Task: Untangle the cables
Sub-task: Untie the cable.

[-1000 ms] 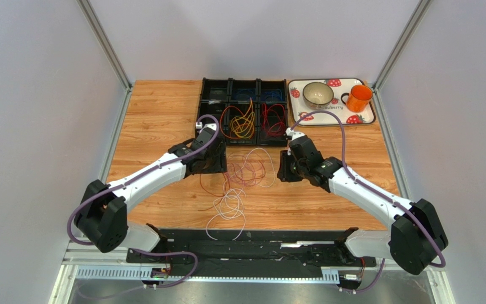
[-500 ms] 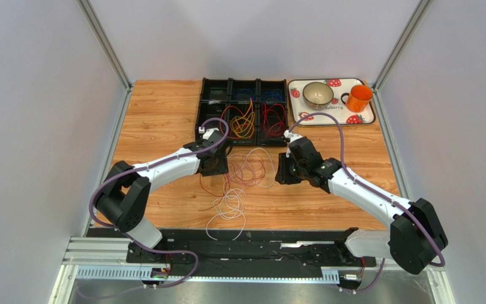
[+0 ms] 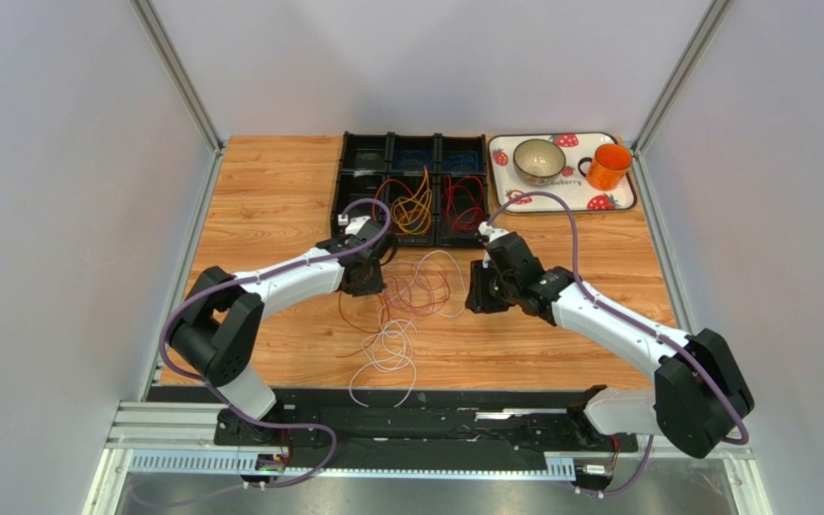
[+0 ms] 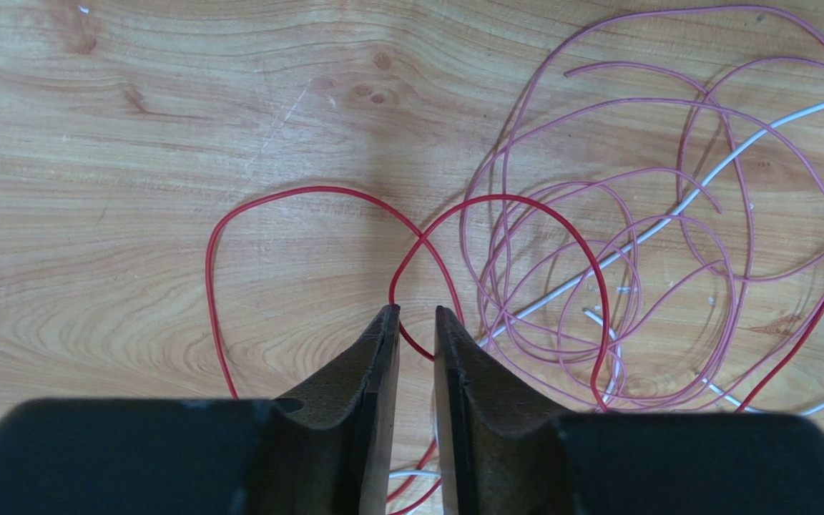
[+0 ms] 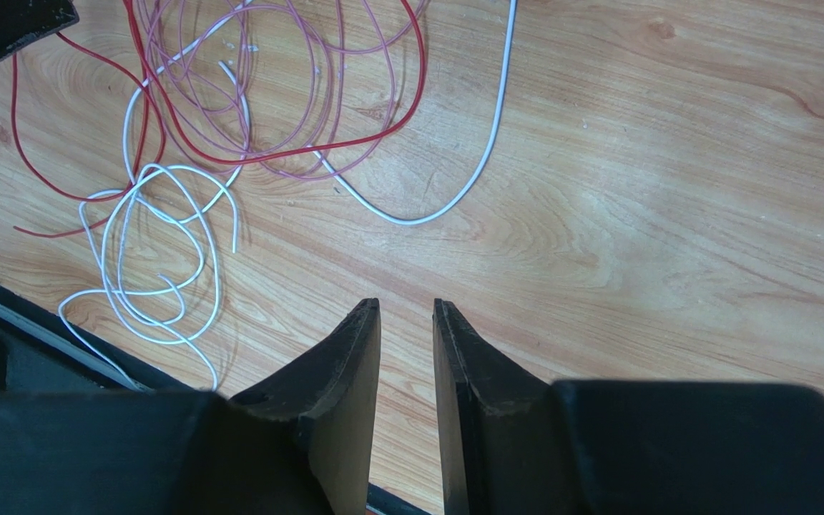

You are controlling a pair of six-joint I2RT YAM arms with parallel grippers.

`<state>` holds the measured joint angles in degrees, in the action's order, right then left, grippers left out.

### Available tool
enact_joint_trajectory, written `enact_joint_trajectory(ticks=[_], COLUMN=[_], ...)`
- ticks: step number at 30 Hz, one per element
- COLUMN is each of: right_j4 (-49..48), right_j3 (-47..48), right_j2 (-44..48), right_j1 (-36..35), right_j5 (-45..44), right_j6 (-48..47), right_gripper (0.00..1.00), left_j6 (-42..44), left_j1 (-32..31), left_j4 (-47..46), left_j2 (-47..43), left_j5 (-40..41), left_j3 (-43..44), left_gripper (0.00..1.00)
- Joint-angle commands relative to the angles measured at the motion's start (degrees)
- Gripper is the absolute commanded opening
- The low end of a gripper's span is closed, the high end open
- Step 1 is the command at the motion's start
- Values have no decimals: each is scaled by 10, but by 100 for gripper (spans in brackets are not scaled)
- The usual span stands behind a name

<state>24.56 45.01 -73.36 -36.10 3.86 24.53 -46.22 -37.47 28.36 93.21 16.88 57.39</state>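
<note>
A tangle of pink and red cables (image 3: 423, 285) lies on the wooden table between my grippers, with white cable loops (image 3: 388, 346) nearer the front. My left gripper (image 3: 369, 281) sits at the tangle's left edge. In the left wrist view its jaws (image 4: 416, 312) stand narrowly apart over a red cable loop (image 4: 427, 231) that runs under the gap; pink cables (image 4: 642, 215) lie to the right. My right gripper (image 3: 479, 294) is at the tangle's right edge, low over bare wood, jaws (image 5: 406, 305) slightly apart and empty. The white loops (image 5: 158, 247) and a red cable (image 5: 406, 97) lie ahead of it.
A black compartment tray (image 3: 363, 150) at the back holds orange and yellow cables (image 3: 411, 210), red cables (image 3: 466, 204) and blue cables (image 3: 416, 161). A strawberry-print tray (image 3: 621, 197) at the back right carries a bowl (image 3: 539, 159) and an orange mug (image 3: 608, 165).
My left arm has swung its elbow inward and its gripper has shifted slightly right along the tangle's left edge. My right gripper has edged slightly left. The cables lie as before.
</note>
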Motion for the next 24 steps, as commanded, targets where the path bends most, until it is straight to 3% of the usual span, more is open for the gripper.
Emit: enact_joint_trajectory(ticks=[1,6,9,14,18,21,24], right_j4=[-21,-21,-21,-20,-21,-22,-23], right_j3=[3,3,2,3,2,1,1], right_j2=[-6,-8,-9,-11,-10,-11,-11], right_j1=[-3,-2,-2,-3,-3,-3,-5], right_j5=[4,4,3,4,4,5,9], right_j6=[-8,-8,-9,-8,-7,-6,-5], right_gripper=[28,28,27,27,27,27,27], left_j6=[-3,3,4,10,-15,-18,-20], left_j1=[-1,-1,-1,-1,-1,-1,-1], left_j4=[-15,-12,-11,7,5,-8,-4], left_j2=[-7,-3,-7,-16,-45,-49,-28], left_j5=[2,-3,-5,-4,17,15,13], left_j3=[12,19,19,32,10,-3,4], left_gripper=[23,12,0,0,49,55,55])
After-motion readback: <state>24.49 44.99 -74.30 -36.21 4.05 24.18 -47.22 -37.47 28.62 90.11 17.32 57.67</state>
